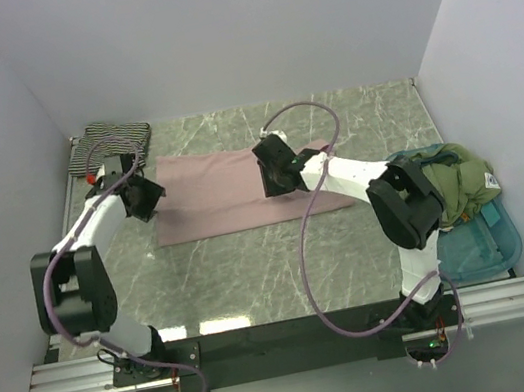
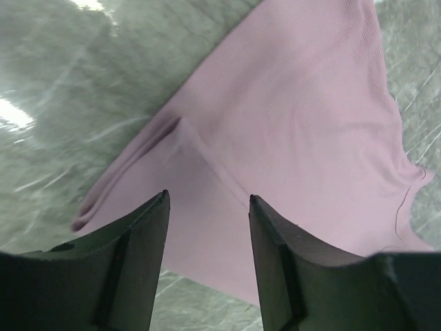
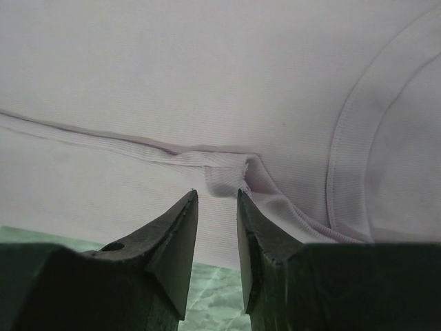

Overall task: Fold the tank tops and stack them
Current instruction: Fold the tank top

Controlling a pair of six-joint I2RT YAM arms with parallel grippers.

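The mauve-pink tank top (image 1: 216,192) lies flat and folded across the middle of the table. It also shows in the left wrist view (image 2: 289,131) and in the right wrist view (image 3: 207,83). The striped tank top (image 1: 111,141) lies folded at the back left corner. My left gripper (image 1: 144,198) is open over the pink top's left end (image 2: 209,196), holding nothing. My right gripper (image 1: 276,178) is open just above the pink top near its right part (image 3: 217,192), close to a small strap fold (image 3: 224,172), holding nothing.
A teal plastic tray (image 1: 479,244) stands at the right edge with an olive-green garment (image 1: 452,178) heaped on its far part. White walls close the table at the back and both sides. The marble tabletop (image 1: 255,268) shows in front of the pink top.
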